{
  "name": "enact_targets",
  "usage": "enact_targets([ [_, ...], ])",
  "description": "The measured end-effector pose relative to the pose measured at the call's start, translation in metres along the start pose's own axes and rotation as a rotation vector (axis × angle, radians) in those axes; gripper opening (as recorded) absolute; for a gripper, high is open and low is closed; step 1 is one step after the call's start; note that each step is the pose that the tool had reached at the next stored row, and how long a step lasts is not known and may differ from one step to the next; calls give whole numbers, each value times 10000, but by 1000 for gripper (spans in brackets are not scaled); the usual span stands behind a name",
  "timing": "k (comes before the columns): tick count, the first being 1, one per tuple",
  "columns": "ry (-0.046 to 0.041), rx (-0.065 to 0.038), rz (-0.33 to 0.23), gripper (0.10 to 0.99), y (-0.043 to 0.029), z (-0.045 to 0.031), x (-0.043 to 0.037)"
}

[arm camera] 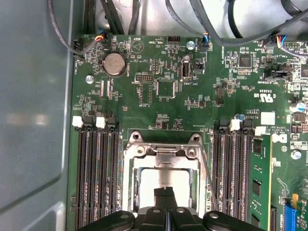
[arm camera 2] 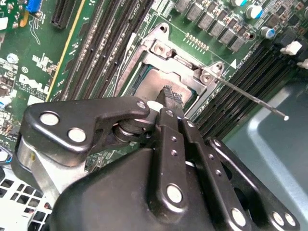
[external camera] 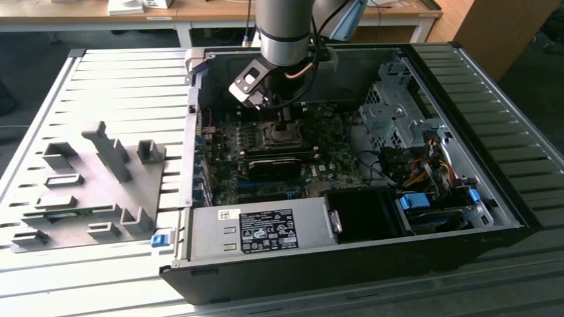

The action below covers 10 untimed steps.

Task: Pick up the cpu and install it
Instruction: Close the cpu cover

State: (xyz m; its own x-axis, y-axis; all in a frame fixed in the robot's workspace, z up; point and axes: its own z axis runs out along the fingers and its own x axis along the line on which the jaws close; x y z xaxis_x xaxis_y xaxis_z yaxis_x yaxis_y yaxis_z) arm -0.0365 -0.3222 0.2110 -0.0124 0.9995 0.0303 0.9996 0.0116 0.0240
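Currently the gripper [arm camera: 166,196] stands over the middle of the motherboard [arm camera: 144,110], its fingers narrow and close together, gripping nothing I can make out. The cpu [arm camera: 147,180] lies flat within the socket frame [arm camera: 161,151], between the memory slots [arm camera: 96,178], with the tips at or just above its lid. Advisable: hold it level and square to the frame, press lightly and straight, and avoid the retention lever [arm camera 2: 250,98] beside the frame.

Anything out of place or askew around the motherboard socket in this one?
The thin retention lever sticks out at an angle over the memory slots instead of lying along the socket frame, so it looks unlatched. The cpu sits square in the frame under the gripper. Nothing looks damaged.
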Motion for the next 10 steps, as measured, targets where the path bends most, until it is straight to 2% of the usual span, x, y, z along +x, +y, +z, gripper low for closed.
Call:
enact_targets([
  [10,0,0,0,106,11,-12,0],
])
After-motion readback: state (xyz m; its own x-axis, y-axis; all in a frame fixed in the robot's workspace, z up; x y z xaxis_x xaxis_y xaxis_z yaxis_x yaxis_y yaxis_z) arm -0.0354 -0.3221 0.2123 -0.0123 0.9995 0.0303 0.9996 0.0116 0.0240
